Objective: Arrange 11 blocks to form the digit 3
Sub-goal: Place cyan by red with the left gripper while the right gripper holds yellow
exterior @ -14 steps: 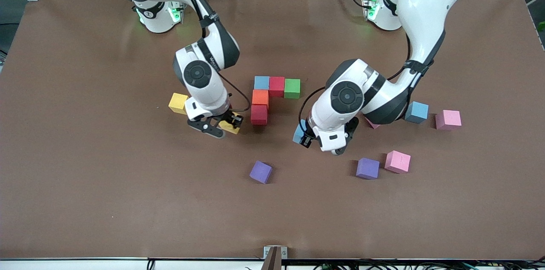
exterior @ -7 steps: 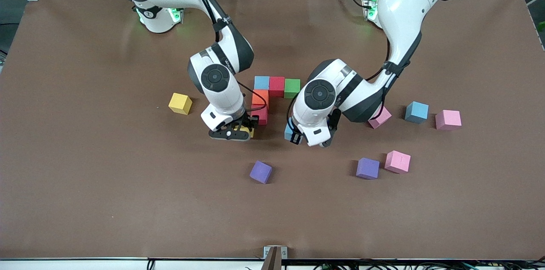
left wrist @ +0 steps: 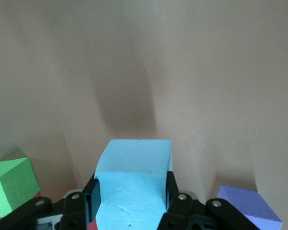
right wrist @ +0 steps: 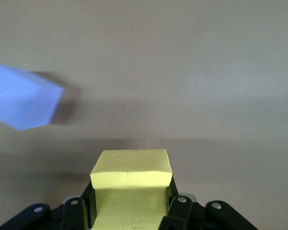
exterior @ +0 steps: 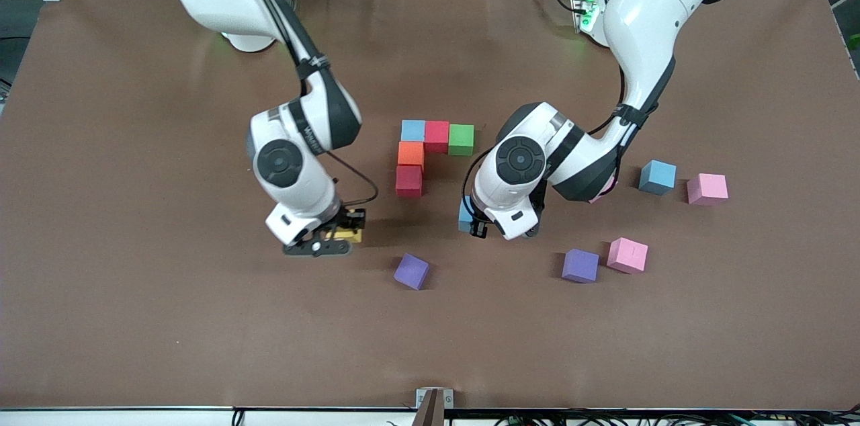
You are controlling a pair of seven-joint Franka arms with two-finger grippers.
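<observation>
Front view: five blocks (exterior: 430, 150) make a hook on the table (exterior: 134, 318).
Left pincer (left wrist: 132, 203): holds a blue block (left wrist: 133, 184), over the table near the hook.
Right pincer (right wrist: 129, 203): holds a yellow block (right wrist: 130, 184), near the hook too.

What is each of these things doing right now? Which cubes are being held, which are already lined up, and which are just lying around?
Left gripper: shut on the light blue cube.
Right gripper: shut on the yellow cube.
Placed cubes: five touching, forming a corner.
Purple cube: loose, resting on the table.
Second purple cube: loose, beside a pink cube.
Loose light blue cube: resting, untouched.
Second pink cube: resting, untouched.
</observation>
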